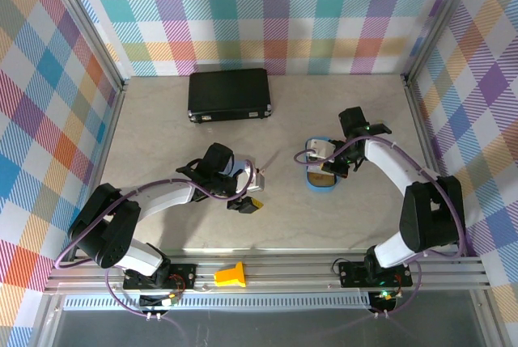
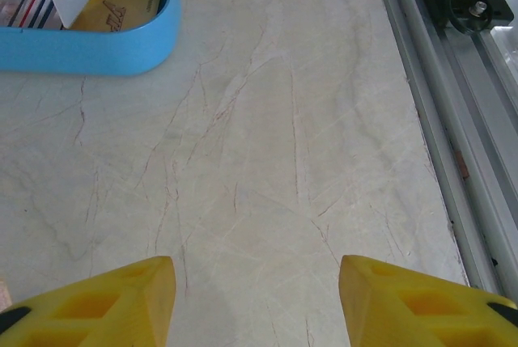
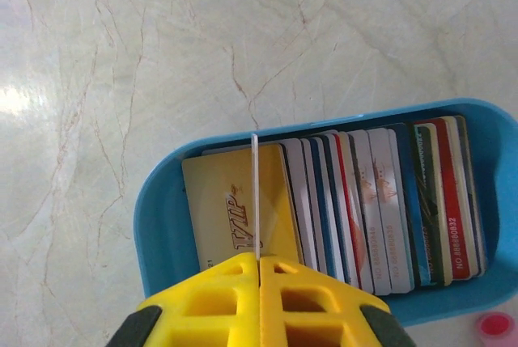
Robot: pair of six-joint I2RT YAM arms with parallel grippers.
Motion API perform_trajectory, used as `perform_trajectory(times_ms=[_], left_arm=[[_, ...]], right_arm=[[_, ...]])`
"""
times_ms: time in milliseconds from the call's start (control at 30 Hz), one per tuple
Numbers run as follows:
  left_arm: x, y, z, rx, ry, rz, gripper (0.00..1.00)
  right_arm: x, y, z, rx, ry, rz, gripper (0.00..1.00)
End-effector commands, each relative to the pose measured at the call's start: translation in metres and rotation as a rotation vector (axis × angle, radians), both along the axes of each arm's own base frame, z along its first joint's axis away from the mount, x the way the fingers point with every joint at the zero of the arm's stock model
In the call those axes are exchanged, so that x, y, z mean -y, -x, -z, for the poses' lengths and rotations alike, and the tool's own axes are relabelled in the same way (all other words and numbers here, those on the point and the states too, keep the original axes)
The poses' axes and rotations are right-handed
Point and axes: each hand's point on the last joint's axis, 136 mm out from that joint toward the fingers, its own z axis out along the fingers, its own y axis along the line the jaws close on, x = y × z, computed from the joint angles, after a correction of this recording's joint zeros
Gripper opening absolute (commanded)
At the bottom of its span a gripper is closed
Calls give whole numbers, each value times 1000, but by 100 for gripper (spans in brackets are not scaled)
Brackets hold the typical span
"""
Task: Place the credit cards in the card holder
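The credit cards (image 3: 380,201) stand in a row inside a blue oval tray (image 3: 162,226), with a gold VIP card (image 3: 231,217) at the front. My right gripper (image 3: 259,260) is shut on a white card (image 3: 256,185), seen edge-on and held upright over the tray. From above, the right gripper (image 1: 324,161) hovers at the tray (image 1: 321,184). My left gripper (image 2: 257,282) is open over bare table with nothing between its fingers (image 2: 121,298), left of the tray (image 2: 97,48). A salmon-brown sliver (image 1: 259,179) beside the left gripper (image 1: 247,199) may be the card holder, mostly hidden.
A large black case (image 1: 229,95) lies at the back of the table. A loose yellow block (image 1: 231,274) rests on the front rail (image 2: 453,120). A small pink item (image 3: 495,324) sits just outside the tray. Checked walls close in the table on three sides.
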Motion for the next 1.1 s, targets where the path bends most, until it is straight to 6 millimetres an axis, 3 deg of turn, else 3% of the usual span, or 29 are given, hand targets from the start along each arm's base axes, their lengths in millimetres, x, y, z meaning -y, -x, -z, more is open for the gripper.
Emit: perform_trajectory(times_ms=[0, 300, 633, 900, 1067], left_arm=[[8, 1, -9, 14, 44, 12, 56], [14, -8, -33, 24, 134, -55, 57], [21, -19, -81, 8, 314, -166, 57], [19, -23, -118, 6, 371, -219, 57], [13, -54, -155, -178, 474, -493, 56]], right_arm=[[-7, 8, -23, 0, -94, 18, 0], [-7, 2, -58, -52, -243, 219, 0], [-5, -6, -91, -240, -474, 590, 0], [-1, -19, -125, -569, -737, 983, 0], [-14, -21, -150, -827, -913, 1113, 0]])
